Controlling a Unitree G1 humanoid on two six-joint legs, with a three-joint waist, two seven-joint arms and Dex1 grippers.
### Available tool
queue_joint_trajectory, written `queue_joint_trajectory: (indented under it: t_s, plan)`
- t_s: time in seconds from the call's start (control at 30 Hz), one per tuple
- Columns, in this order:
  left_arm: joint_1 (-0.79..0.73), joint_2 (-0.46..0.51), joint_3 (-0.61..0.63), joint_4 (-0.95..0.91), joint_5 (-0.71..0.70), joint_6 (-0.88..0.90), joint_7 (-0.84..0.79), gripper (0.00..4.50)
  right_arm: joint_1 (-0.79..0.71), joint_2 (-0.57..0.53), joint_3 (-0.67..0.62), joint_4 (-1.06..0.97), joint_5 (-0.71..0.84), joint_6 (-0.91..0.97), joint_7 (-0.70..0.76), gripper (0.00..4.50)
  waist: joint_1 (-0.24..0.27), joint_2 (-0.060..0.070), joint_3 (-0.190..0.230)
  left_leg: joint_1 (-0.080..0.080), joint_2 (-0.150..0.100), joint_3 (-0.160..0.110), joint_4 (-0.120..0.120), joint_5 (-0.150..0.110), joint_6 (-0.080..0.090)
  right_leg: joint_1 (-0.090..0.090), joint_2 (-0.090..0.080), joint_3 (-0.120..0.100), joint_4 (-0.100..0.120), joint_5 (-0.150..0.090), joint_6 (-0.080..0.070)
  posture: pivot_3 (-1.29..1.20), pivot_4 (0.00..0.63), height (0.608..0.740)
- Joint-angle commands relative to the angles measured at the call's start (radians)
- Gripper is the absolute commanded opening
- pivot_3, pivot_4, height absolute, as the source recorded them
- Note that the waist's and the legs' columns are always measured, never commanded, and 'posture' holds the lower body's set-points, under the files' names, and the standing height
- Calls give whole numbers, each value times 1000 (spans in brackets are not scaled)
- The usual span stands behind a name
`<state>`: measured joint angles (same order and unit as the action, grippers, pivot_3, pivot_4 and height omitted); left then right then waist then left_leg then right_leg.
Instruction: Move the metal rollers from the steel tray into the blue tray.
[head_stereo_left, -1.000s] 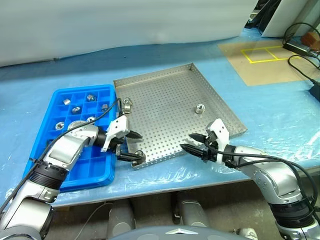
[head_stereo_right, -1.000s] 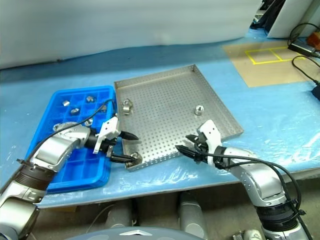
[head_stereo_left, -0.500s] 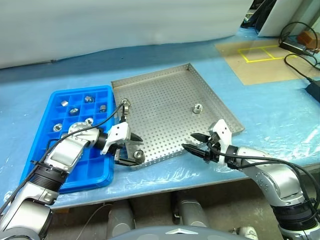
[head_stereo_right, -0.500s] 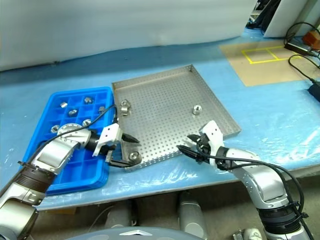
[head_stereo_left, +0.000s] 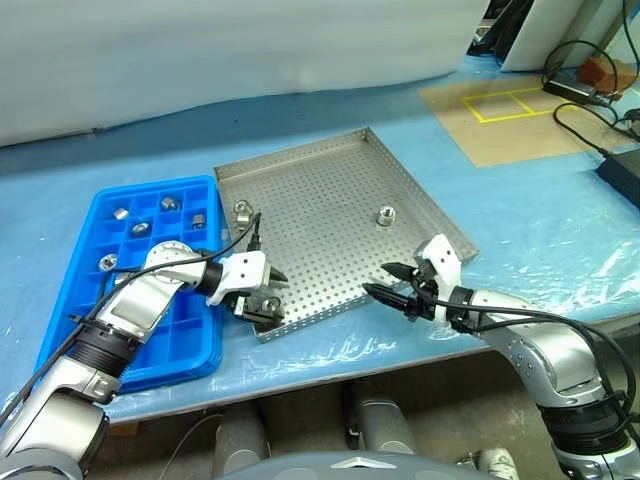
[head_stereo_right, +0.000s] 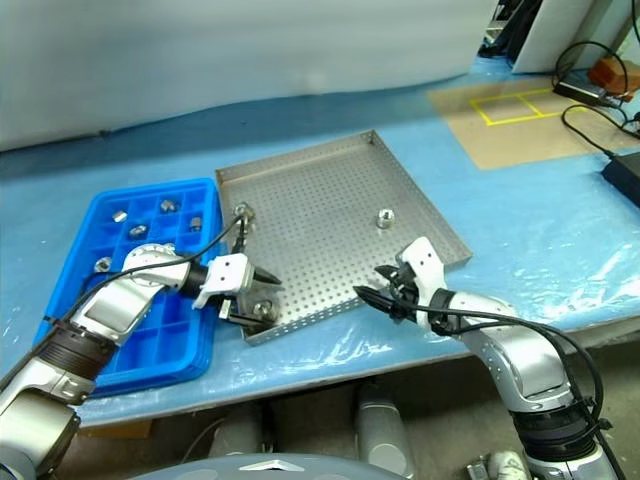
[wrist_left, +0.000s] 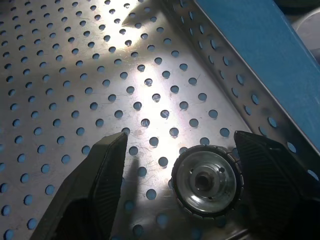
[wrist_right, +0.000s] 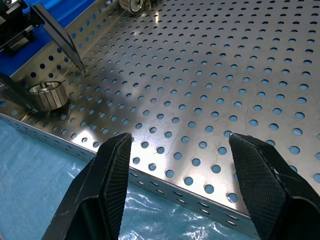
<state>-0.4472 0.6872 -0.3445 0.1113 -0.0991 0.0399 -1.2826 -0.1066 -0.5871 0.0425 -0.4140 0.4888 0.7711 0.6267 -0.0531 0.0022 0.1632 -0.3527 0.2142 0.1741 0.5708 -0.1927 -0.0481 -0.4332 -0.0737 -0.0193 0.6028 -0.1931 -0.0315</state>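
Roller: one of the metal rollers (wrist_left: 205, 180) is stood on end in the near-left corner of the steel tray (head_stereo_left: 330, 215).
Left gripper (head_stereo_left: 262, 293): unclenched, straddling it, one finger touching.
Right gripper (head_stereo_left: 390, 282): released, well right.
Blue tray (head_stereo_left: 75, 300): left.

The two head views look forward and down from above the table (head_stereo_left: 520, 200), far enough to take in the whole steel tray (head_stereo_left: 330, 200) and blue tray (head_stereo_left: 90, 300); they share nearly the same scene. The left wrist view sits very close over the steel tray's floor at a corner, facing a roller (wrist_left: 204, 181) by the rim. The right wrist view looks low across the tray from its near edge, and shares that same roller (wrist_right: 46, 95) and the left claw (wrist_right: 45, 65).
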Motion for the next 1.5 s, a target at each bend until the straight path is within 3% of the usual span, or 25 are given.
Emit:
queue_joint_trajectory:
  t_s: [0.03,0.17,0.27,0.43,0.8,0.93,1.07,1.17,1.5]
  plan:
    - [23,32,-27,81,63,3,-11,3578,-16,2,-13,-40,15,9,-2,3259,-5,0,0,0,0,0,0,0,0,0,0,0,0,0,0,-322,150,740]
    - [27,37,-29,89,67,-10,-17,3578,-16,6,-12,-52,13,15,-10,3259,-17,0,0,-1,0,0,-2,0,0,0,0,0,0,0,0,-322,150,740]
    - [30,37,-29,91,70,-16,-15,3010,-18,14,-3,-63,10,23,-21,3259,-18,0,0,-1,-1,0,-4,0,0,0,0,1,-1,0,-1,-321,150,740]
    - [29,36,-32,83,90,-6,10,1642,-2,15,0,-57,-2,4,-20,3259,-15,1,-1,0,-1,0,-4,0,0,0,0,1,-1,0,-1,-320,150,740]
    - [6,31,-25,81,95,16,21,1642,43,-5,-10,103,-58,-180,83,3259,-14,-1,-2,1,-2,-1,-4,0,0,0,0,1,-3,-1,0,-307,150,740]
    - [-17,-25,36,74,20,29,60,1642,32,5,4,138,-73,-212,93,3259,-12,-2,-3,1,-2,-1,-4,0,0,1,-1,0,-3,-1,0,-297,150,740]
    - [-36,-90,119,1,-94,103,80,1642,-18,40,27,126,-70,-186,72,3259,-7,-5,-2,-3,-3,-2,-2,0,0,-1,-1,0,-4,0,0,-285,150,740]
    - [-27,-88,125,-50,-107,118,75,1642,-74,70,9,117,-44,-151,60,3259,-9,-6,-2,-14,-2,-3,-1,-1,1,-9,-1,-1,-3,2,-5,-279,150,740]
    - [-34,-70,131,-160,-108,234,124,1642,-143,85,24,122,-55,-134,76,3259,20,-6,-2,-14,-2,-2,-4,-1,2,-9,-1,-2,-4,4,-10,-236,150,740]
